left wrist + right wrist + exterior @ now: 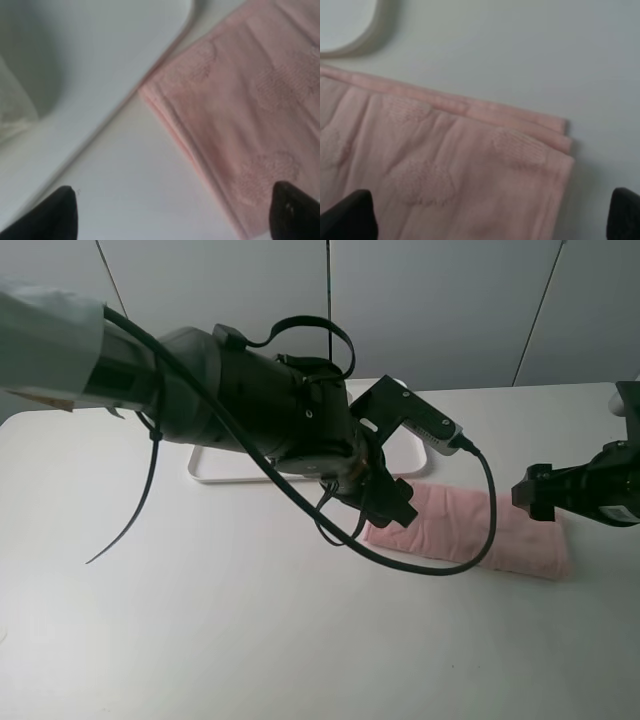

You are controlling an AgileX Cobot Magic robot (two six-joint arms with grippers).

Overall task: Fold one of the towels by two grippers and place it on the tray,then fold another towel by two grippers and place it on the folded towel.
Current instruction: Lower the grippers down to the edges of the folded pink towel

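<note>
The pale pink towel (pixel 450 525) lies folded in layers on the table, just in front of the tray's right end. My left gripper (pixel 385 495) hovers over its left end, open, and the left wrist view shows its fingertips (pixel 55 215) spread wide above the towel's edge (pixel 240 115). At the right end, my right gripper (pixel 535 492) is open too, holding nothing over the pink cloth (pixel 445 170). The white tray (pixel 215 468) is mostly hidden behind my left arm. A blurred cream patch (pixel 12 117) on the tray (pixel 100 60) may be the cream towel.
The bulky left arm and its black cables (pixel 150 470) stretch across the middle of the exterior view. A rounded corner of the tray (pixel 345 30) shows beyond the pink towel. White tabletop (pixel 250 640) extends in front.
</note>
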